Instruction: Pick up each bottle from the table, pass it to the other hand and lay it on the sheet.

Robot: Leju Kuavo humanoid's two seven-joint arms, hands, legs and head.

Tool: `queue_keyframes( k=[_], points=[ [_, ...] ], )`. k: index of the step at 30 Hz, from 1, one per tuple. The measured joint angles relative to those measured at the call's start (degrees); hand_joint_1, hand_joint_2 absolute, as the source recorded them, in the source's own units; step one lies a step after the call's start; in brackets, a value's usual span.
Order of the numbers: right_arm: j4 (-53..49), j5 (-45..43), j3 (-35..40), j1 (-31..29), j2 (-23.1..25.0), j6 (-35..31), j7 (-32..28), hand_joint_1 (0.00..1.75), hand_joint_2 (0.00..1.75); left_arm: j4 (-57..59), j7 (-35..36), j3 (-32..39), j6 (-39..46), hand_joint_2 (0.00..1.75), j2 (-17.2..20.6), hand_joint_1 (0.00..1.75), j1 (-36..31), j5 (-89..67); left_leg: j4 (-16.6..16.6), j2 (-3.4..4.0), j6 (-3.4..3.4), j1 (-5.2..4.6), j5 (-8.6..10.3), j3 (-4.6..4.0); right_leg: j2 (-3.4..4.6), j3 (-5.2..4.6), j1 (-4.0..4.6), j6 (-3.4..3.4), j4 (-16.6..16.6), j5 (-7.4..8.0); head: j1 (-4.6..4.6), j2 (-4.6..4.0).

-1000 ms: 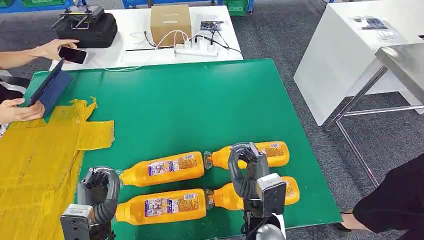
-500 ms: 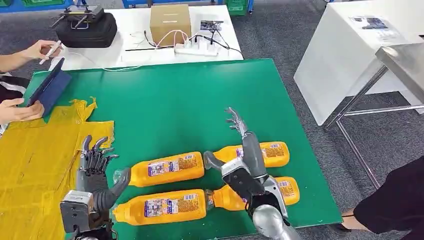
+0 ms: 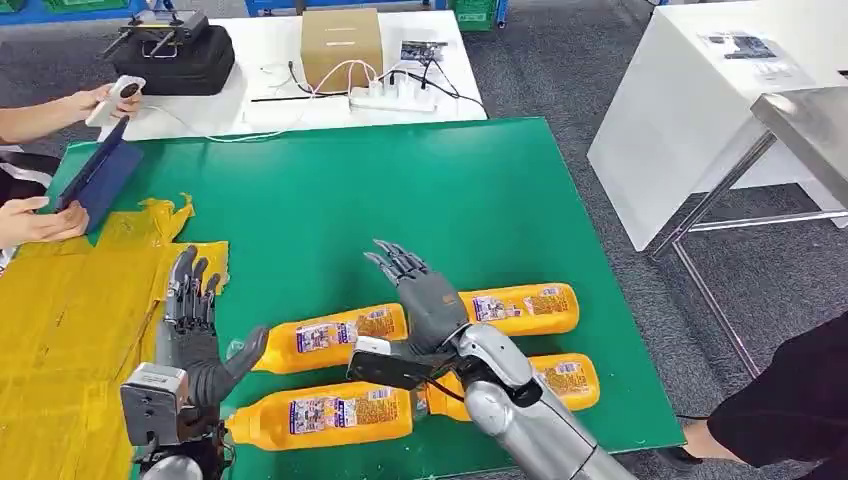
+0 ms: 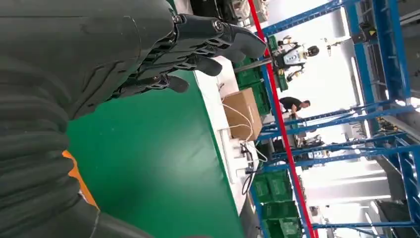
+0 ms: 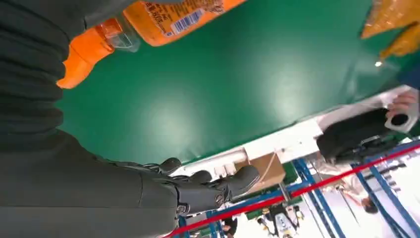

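Four orange plastic bottles with printed labels lie on their sides on the green table mat (image 3: 400, 190), in two rows of two.

The right hand (image 3: 425, 300) is released: fingers extended and spread, holding nothing, poised above the gap between the far-row bottles. The far-left bottle (image 3: 330, 337) lies just to its left; the far-right bottle (image 3: 520, 305) lies just to its right. The near-right bottle (image 3: 565, 378) sits beside the right forearm, partly hidden by it.

The left hand (image 3: 195, 325) is likewise released, fingers straight, thumb out, grasping nothing. The near-left bottle (image 3: 325, 412) lies just right of its wrist. The crumpled yellow sheet (image 3: 70, 330) lies directly left of this hand.

A person's hand (image 3: 30, 220) rests beyond the sheet.
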Motion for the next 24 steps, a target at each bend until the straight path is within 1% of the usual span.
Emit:
queue_keyframes(
  k=[5,9,15,24],
  points=[
    [2.52,0.39,1.51,-1.75,-0.15,0.31,-0.31,0.00,1.75,0.24,0.00,0.09,-0.13,1.75,0.00,0.00,-0.35,0.13,0.00,0.00,0.00,0.00,-0.03,-0.01,0.00,-0.02,0.00,0.00,-0.01,-0.01,0.00,0.00],
    [6.22,-0.33,4.77,-4.71,0.07,3.70,-2.95,0.00,1.75,1.05,-0.31,-0.28,-1.16,1.75,0.00,0.00,-1.63,1.16,0.00,0.02,-0.01,0.00,-0.03,-0.01,0.01,-0.04,0.01,-0.01,0.00,0.00,0.00,0.00],
    [16.58,-3.21,10.24,-10.30,3.63,5.79,-5.79,0.00,1.75,3.74,-1.03,-1.99,-1.51,1.75,0.00,0.00,-4.65,3.32,0.00,0.03,-0.02,0.02,0.02,0.03,0.01,-0.02,0.04,-0.02,0.02,0.01,0.00,0.00],
    [29.00,-6.51,13.88,-14.53,7.63,5.99,-6.47,0.00,1.75,7.17,-1.25,-4.74,-1.64,1.75,0.00,0.00,-7.75,4.91,0.01,0.01,-0.02,0.01,0.01,-0.01,0.00,-0.04,0.02,-0.01,0.01,0.01,0.00,0.00]
  ],
)
